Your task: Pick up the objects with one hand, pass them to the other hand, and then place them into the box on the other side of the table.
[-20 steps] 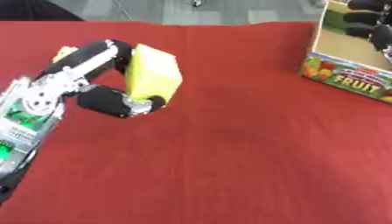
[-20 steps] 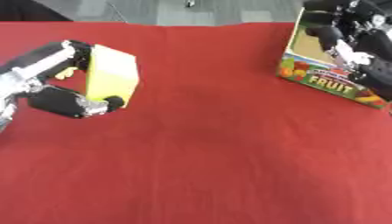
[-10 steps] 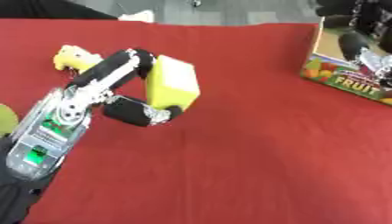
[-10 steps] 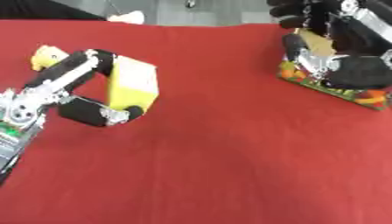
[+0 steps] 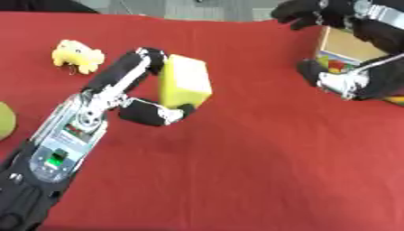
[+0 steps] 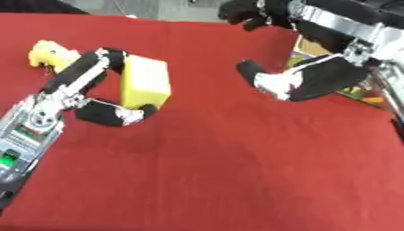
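Note:
My left hand [image 5: 142,92] is shut on a yellow block [image 5: 185,85], fingers over its top and thumb under it, held above the red table left of centre. My right hand [image 6: 315,76] hangs open at the upper right, thumb low and fingers spread high, a gap away from the block's right side. Behind that hand stands the fruit box [image 5: 347,49], mostly hidden by it. A yellow toy animal [image 5: 76,55] lies at the far left of the table.
A green rounded thing [image 5: 5,119] shows at the left edge. The red tablecloth [image 5: 260,171] covers the whole near half. The table's far edge runs along the top.
The left hand has carried the yellow block rightward toward the centre. The right hand has come out from the box area and moved left toward the block, opening wide.

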Tool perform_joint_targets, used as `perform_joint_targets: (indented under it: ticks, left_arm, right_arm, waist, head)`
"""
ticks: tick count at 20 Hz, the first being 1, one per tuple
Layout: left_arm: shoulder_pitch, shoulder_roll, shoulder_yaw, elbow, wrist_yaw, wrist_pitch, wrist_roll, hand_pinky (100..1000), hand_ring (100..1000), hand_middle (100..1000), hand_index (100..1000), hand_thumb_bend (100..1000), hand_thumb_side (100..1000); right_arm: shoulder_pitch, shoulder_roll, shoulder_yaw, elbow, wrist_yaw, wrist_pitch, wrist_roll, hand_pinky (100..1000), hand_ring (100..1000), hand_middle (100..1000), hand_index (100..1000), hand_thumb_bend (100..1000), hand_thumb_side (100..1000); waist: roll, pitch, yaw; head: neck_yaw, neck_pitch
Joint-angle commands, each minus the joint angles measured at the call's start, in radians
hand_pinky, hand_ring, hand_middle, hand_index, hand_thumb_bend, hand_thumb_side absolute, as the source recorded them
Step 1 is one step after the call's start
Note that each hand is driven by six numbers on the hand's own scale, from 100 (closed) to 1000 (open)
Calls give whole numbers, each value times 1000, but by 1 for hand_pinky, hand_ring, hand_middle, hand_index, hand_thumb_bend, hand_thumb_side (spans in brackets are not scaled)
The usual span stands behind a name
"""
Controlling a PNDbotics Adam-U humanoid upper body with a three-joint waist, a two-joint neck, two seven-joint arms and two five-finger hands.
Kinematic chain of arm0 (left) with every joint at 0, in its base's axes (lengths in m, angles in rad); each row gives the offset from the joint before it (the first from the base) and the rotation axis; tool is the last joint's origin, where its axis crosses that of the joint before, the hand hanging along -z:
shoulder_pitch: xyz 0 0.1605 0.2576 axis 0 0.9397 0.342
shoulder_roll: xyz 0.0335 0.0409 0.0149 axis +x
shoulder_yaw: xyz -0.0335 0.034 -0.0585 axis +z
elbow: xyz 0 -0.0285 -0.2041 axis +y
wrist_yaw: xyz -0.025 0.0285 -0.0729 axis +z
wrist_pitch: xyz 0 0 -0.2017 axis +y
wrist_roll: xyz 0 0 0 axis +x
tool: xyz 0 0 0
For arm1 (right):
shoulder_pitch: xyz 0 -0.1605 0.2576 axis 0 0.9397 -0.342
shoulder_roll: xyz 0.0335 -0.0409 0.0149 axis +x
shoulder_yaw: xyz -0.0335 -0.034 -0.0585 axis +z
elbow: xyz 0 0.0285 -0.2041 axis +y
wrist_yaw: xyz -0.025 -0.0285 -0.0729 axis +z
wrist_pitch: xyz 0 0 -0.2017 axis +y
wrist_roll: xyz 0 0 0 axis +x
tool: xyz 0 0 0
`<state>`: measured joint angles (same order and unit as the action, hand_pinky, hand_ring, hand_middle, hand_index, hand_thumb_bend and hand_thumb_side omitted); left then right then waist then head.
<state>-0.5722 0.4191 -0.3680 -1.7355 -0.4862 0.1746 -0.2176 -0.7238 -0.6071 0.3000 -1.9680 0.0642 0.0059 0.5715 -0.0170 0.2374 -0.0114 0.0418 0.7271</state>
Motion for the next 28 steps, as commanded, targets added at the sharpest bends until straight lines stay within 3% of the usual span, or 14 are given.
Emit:
perform_joint_targets:
  ticks: [1, 13, 28]
  left_arm:
    - [-13, -3, 0, -1, -17, -11, 12, 722, 659, 592, 613, 100, 293]
    - [-1, -17, -7, 30, -54, -45, 47, 721, 657, 590, 611, 100, 282]
    - [4, -41, -7, 29, -132, -75, 92, 713, 654, 587, 605, 100, 220]
  right_arm:
    - [-37, 13, 23, 11, 67, -20, 22, 894, 922, 883, 925, 228, 306]
    - [-179, 68, 134, 117, 218, -82, 41, 885, 918, 874, 907, 369, 303]
    - [-244, 162, 190, 220, 306, -84, 58, 883, 917, 869, 913, 350, 360]
  waist:
    - [-2, -27, -2]
    - [-18, -35, -18]
    - [-21, -38, -21]
  head:
    - [-1, 3]
    - [6, 12]
    - [-19, 19]
